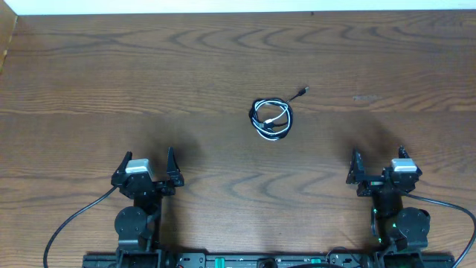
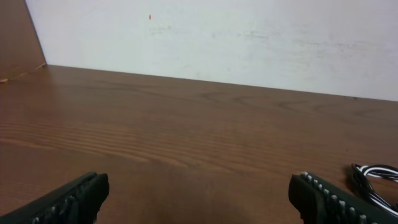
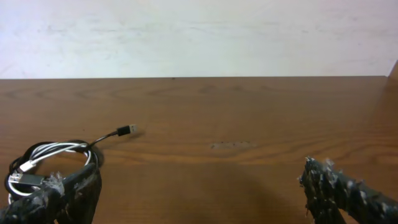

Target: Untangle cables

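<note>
The white cable point(image 1: 276, 118) and the black cable point(image 1: 258, 109) lie coiled together in one small loop on the wooden table, past the middle. A black plug end point(image 1: 301, 92) sticks out to the upper right. The coil also shows at the left of the right wrist view point(image 3: 53, 154) and at the right edge of the left wrist view point(image 2: 376, 177). My left gripper point(image 1: 147, 160) is open and empty near the front left. My right gripper point(image 1: 378, 158) is open and empty near the front right. Both are well short of the coil.
The wooden table point(image 1: 149, 74) ends at a white wall point(image 2: 249, 43) at the back. A wooden side panel point(image 2: 18, 37) stands at the far left. Thick black arm wires point(image 1: 71, 223) run along the front edge by the arm bases.
</note>
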Controlling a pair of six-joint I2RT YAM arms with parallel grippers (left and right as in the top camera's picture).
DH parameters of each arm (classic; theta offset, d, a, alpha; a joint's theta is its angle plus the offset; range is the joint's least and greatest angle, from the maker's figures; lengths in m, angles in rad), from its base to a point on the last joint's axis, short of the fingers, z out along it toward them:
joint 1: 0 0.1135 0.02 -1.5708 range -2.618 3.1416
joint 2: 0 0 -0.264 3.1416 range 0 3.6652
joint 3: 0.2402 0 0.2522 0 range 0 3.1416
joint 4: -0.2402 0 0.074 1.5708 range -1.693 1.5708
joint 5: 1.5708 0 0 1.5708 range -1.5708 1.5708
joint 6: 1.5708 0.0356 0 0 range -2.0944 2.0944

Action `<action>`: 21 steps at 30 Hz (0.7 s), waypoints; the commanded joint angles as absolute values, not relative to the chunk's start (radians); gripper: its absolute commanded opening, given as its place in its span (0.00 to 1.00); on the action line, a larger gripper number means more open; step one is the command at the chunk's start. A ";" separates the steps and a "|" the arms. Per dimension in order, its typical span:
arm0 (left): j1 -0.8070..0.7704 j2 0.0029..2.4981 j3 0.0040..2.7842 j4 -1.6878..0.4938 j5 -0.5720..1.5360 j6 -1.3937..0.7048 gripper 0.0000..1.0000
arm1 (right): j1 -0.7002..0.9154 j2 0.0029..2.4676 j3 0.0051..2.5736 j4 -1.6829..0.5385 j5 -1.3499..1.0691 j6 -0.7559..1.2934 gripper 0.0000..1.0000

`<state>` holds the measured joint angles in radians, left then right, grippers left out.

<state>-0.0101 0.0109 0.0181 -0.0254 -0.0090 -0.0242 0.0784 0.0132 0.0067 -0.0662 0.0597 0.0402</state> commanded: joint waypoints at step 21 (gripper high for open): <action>-0.005 0.006 0.027 -0.065 -0.007 -0.031 0.98 | 0.086 0.014 0.012 -0.072 -0.056 0.028 0.99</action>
<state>-0.0101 0.0109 0.0208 -0.0265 -0.0044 -0.0257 0.0780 0.0132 0.0067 -0.0681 -0.0200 0.0402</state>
